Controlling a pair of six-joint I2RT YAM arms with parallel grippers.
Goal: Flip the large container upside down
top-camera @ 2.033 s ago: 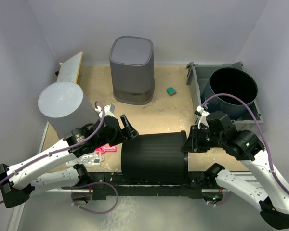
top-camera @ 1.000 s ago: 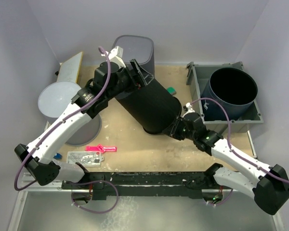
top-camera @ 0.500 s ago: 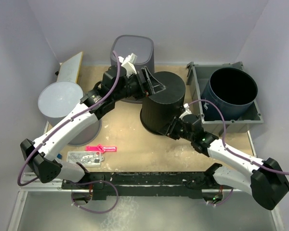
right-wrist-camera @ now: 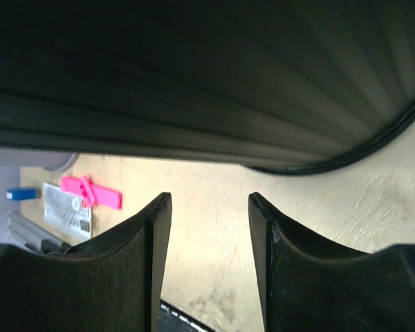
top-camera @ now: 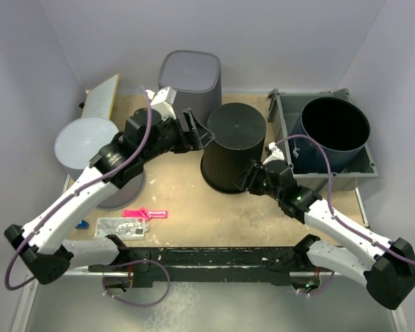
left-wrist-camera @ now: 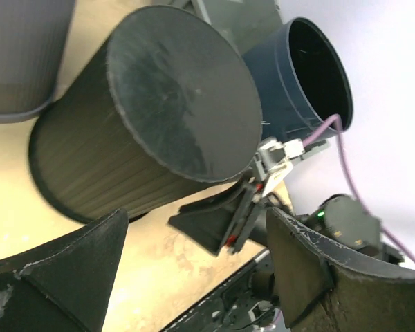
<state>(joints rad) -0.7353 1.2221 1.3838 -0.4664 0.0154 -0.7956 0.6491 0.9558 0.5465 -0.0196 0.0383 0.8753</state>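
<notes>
Overhead view looks steeply down from near side; wrist views close-up; all share black container (top-camera: 233,149).

Counting as I go: four bins on my table (top-camera: 180,195). That's one black bin (top-camera: 232,145), one square grey bin (top-camera: 188,83), one round grey bin (top-camera: 88,146) and one dark blue bin (top-camera: 332,128), so two greys, one black, one blue. One tray (top-camera: 282,117), just the one. Small stuff next: one pink clip (top-camera: 145,214), one clear packet (top-camera: 121,226), one little blue bit (top-camera: 81,224), three small items in all. One board (top-camera: 100,97). And my own kit: two tools, the left tool (top-camera: 199,133) and the right tool (top-camera: 252,178).
</notes>
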